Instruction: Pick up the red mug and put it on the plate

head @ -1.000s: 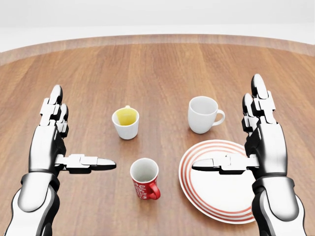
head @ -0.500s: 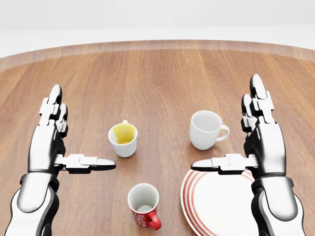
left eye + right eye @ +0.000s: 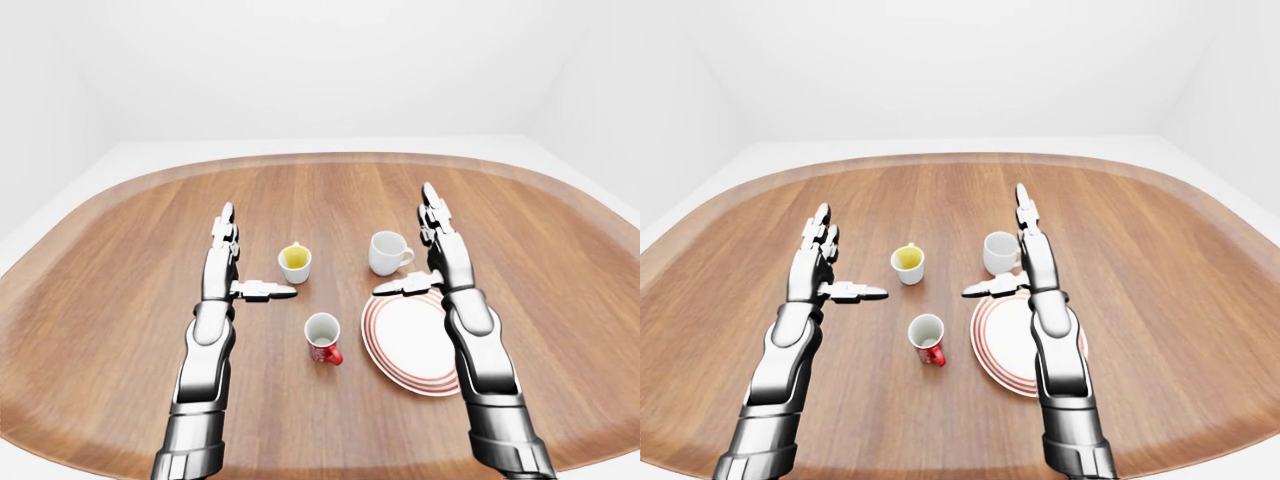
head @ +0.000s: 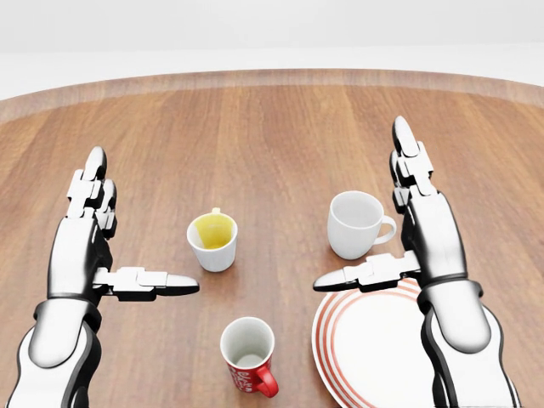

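Since half a second ago your right hand (image 4: 399, 229) has swung inward toward the view's centre, so its long fingers now rise just right of the plain white ceramic mug (image 4: 355, 223) instead of well clear of it; the camera and everything on the table have stayed put. That hand is spread wide, thumb stretched out to the left over the upper edge of the white round plate with red rings (image 4: 374, 353), and it holds nothing.

Your left hand (image 4: 106, 242) has not shifted: fingers upright, thumb pointing right, fully open and empty, hovering to the left of the small white cup with the yellow inside (image 4: 212, 240).

The red mug with white lettering and a white interior (image 4: 249, 356) stands upright on the wooden table (image 4: 272, 136), near the bottom of the head view, its handle turned to the lower right. It sits just left of the plate, apart from it, and below the yellow-lined cup. Neither of your hands touches it; it lies between them, lower in the head view than both thumbs.
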Available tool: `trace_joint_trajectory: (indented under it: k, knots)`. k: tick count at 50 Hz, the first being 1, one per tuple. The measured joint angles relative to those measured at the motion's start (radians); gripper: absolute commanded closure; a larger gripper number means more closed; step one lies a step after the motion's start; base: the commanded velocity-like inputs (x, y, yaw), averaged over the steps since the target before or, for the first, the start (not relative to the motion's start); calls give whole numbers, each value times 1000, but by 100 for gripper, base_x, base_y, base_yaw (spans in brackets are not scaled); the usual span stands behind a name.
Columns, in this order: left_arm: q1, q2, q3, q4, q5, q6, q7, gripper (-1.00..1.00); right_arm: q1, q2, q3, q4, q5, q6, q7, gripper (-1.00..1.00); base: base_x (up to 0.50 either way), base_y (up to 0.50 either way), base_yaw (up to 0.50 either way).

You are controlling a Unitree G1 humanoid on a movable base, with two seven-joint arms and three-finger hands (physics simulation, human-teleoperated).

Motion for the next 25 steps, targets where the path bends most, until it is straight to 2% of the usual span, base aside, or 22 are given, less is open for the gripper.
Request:
trace_joint_trajectory:
  k: [25]
  knots:
    - [-12,3,0,2,4,0,0,-100,-83,25,82,108,-217,0,152,-100,0,0,0]
